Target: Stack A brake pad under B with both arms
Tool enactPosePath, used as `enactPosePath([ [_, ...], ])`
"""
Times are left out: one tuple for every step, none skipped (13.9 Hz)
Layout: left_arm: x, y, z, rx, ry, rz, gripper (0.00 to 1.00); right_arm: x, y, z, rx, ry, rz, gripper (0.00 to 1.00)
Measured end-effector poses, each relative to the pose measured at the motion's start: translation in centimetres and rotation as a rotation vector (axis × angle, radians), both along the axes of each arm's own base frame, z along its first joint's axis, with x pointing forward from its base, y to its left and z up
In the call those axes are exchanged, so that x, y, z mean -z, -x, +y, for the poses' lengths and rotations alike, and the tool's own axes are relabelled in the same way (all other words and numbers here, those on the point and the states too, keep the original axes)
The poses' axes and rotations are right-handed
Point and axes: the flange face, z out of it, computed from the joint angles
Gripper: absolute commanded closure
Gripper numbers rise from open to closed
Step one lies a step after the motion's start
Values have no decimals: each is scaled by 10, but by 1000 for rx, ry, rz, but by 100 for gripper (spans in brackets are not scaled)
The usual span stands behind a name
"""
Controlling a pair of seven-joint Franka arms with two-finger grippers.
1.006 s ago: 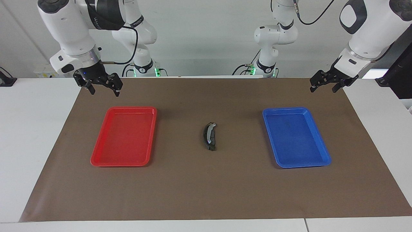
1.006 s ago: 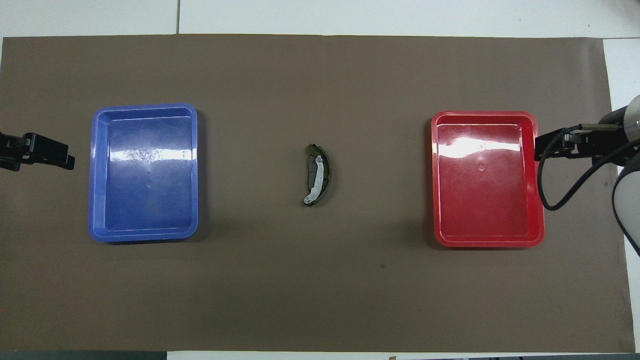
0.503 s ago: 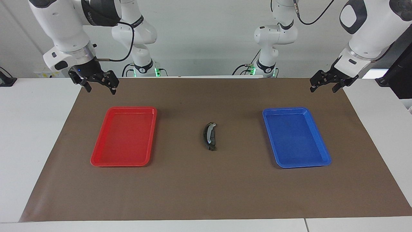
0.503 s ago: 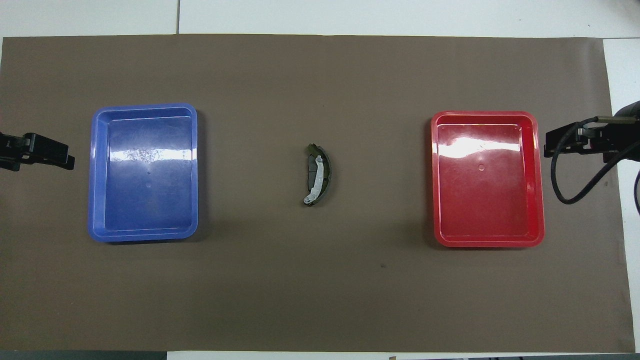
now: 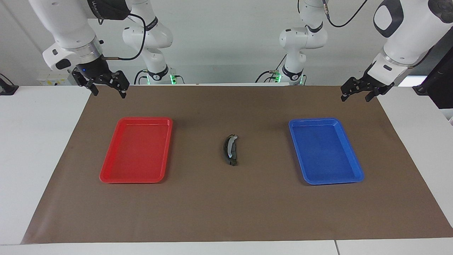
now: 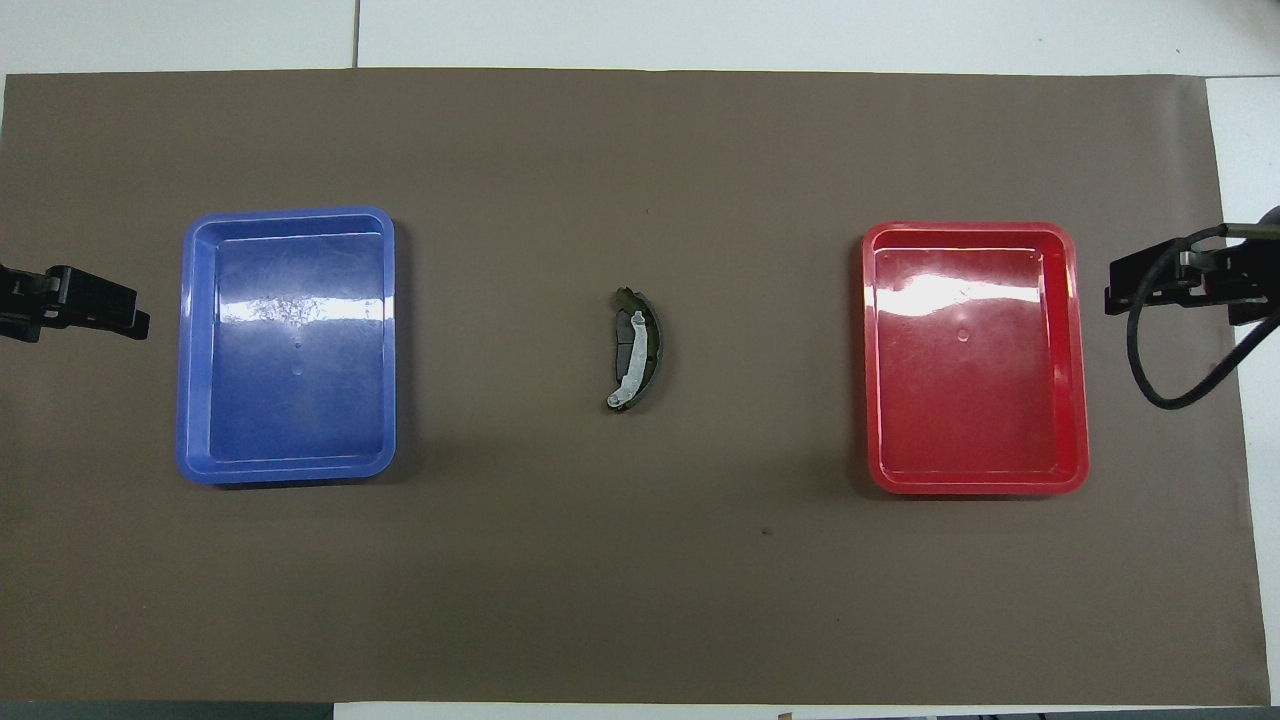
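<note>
The crescent-shaped brake piece B (image 5: 230,150) with its silver strip lies at the middle of the brown mat (image 5: 226,212), between the two trays. It also shows in the overhead view (image 6: 652,345). The short dark-grey pad A (image 6: 627,342) shows along B's inner curve, touching it and partly covered by the silver strip. My right gripper (image 5: 108,92) hangs open and empty in the air over the mat's end by the red tray. My left gripper (image 5: 355,98) hangs open and empty over the mat's end by the blue tray, and waits.
An empty red tray (image 5: 106,177) lies toward the right arm's end and an empty blue tray (image 5: 355,177) toward the left arm's end. The right gripper's black cable (image 6: 1170,395) hangs beside the red tray (image 6: 1082,400). White table surrounds the mat.
My right gripper has risen and drawn back from the red tray toward the table's end. The left gripper, the brake pieces and the trays have not moved.
</note>
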Motion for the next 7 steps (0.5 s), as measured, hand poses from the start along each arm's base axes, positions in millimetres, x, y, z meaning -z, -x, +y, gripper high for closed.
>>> enactPosePath([
  [0, 0, 0, 0, 0, 0, 1, -2, 1, 1, -1, 0, 6, 0],
  [0, 0, 0, 0, 0, 0, 1, -5, 2, 1, -2, 0, 6, 0],
  [0, 0, 0, 0, 0, 0, 1, -6, 2, 2, -3, 0, 6, 0],
  [0, 0, 0, 0, 0, 0, 1, -7, 2, 3, -4, 0, 6, 0],
  [0, 0, 0, 0, 0, 0, 1, -7, 2, 3, -5, 0, 6, 0],
  [0, 0, 0, 0, 0, 0, 1, -7, 2, 4, -6, 0, 6, 0],
  [0, 0, 0, 0, 0, 0, 1, -7, 2, 4, -6, 0, 6, 0],
])
